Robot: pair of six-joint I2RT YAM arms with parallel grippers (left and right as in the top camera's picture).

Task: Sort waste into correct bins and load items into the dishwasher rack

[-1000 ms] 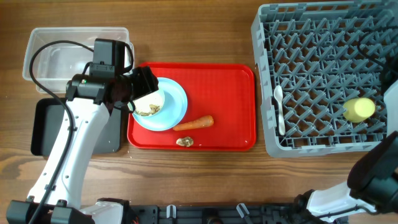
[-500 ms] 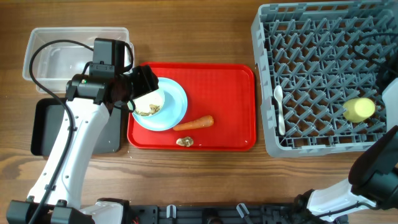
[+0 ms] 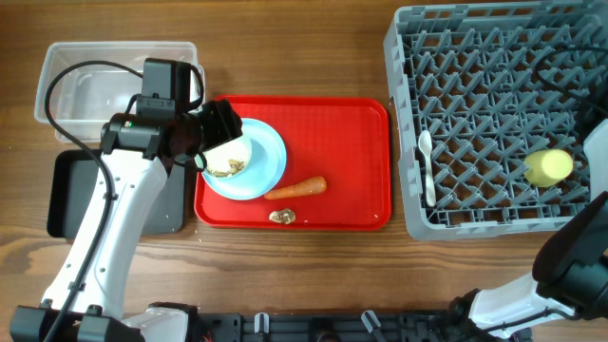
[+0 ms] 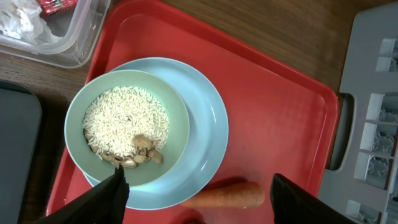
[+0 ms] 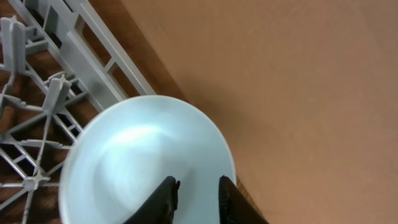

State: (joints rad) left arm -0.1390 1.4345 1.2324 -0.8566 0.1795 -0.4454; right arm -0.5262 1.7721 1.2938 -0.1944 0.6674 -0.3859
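Two bowls: rice bowl (image 4: 176,146) under left gripper (image 4: 198,180), second bowl (image 5: 143,149) at right gripper (image 5: 198,186). Two bins: clear tub (image 3: 81,90), black tray (image 3: 71,195). One each of plate (image 4: 208,124), carrot (image 3: 296,188), scrap (image 3: 282,217), cup (image 3: 549,167), spoon (image 3: 427,169), wrapper (image 4: 57,5), tissue (image 4: 18,22), red tray (image 3: 347,152), rack (image 3: 475,85).

Even bright light, soft shadows; bowl (image 5: 149,149) slightly blurred in right wrist view.

The rice bowl (image 4: 176,154) sits on the blue plate (image 4: 208,130), carrot (image 3: 296,188) beside it. Cup (image 3: 549,168) and spoon (image 3: 427,169) lie in the rack (image 3: 494,76); the right hand (image 5: 196,185) is open around the rim of a second bowl (image 5: 143,155).
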